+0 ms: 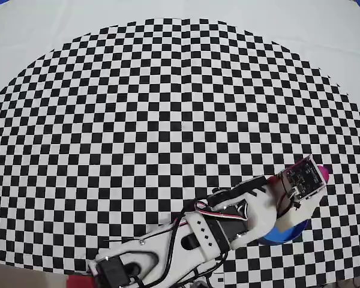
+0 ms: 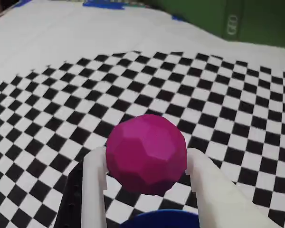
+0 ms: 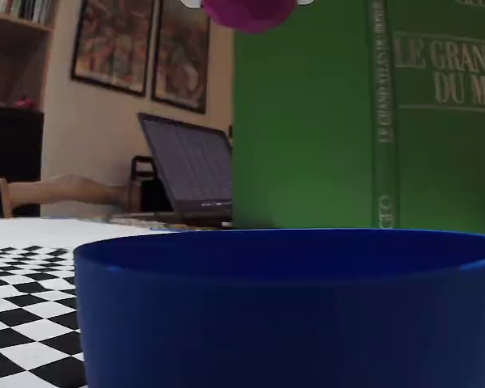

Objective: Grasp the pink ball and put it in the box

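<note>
overhead view is showing the checkered mat (image 1: 168, 108) spreading across the table, with the white arm (image 1: 216, 231) reaching from the bottom edge toward the lower right. the box (image 1: 286, 233) is peeking out as a blue sliver under the arm there, and in the fixed view its blue wall (image 3: 291, 315) is filling the foreground in front of a green book (image 3: 364, 113) and a laptop (image 3: 190, 170). in the wrist view the gripper (image 2: 147, 164) is clamping the pink ball (image 2: 146, 153) between its two white fingers (image 2: 94, 185), held off the mat, with the box rim (image 2: 161, 219) showing just below. in the fixed view the pink ball (image 3: 249, 14) is hanging at the top edge, well above the box.
</note>
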You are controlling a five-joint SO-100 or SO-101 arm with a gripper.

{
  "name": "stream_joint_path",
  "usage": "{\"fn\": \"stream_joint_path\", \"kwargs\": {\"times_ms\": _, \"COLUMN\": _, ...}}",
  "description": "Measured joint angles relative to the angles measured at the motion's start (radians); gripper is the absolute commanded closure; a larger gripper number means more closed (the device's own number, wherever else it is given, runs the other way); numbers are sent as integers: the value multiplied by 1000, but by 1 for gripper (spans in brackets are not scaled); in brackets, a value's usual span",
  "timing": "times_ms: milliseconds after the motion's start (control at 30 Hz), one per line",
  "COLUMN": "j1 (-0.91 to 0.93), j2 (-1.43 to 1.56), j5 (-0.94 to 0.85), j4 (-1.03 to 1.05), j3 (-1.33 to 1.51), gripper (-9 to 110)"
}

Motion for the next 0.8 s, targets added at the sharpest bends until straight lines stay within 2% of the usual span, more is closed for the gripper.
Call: {"fn": "stream_joint_path", "kwargs": {"times_ms": 800, "j1": 37, "j2": 112, "j5": 0, "j4": 26, "j3": 104, "gripper": 101}}
